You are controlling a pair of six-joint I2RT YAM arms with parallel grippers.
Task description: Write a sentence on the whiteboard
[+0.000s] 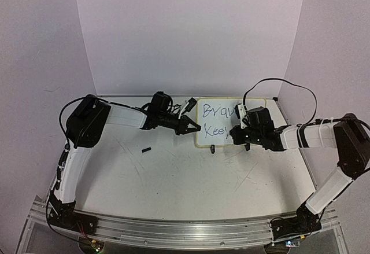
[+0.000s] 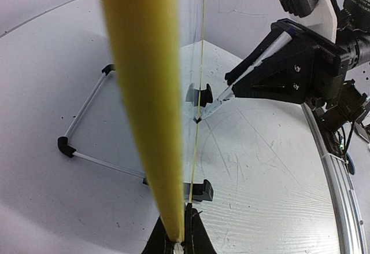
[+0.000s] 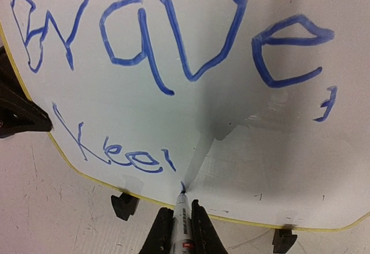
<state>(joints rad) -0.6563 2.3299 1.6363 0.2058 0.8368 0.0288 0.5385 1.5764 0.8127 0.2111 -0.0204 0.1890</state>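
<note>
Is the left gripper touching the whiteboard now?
Touching. In the left wrist view, the left gripper clamps the whiteboard at its yellow rim, one finger on each side.

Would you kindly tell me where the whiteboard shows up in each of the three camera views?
Top external: the whiteboard sits slightly right of centre.
Left wrist: its yellow rim, seen edge-on, runs top to bottom, left of centre.
Right wrist: its written face fills most of the frame.
Shared landmark: the black clip feet on its long edge.
</note>
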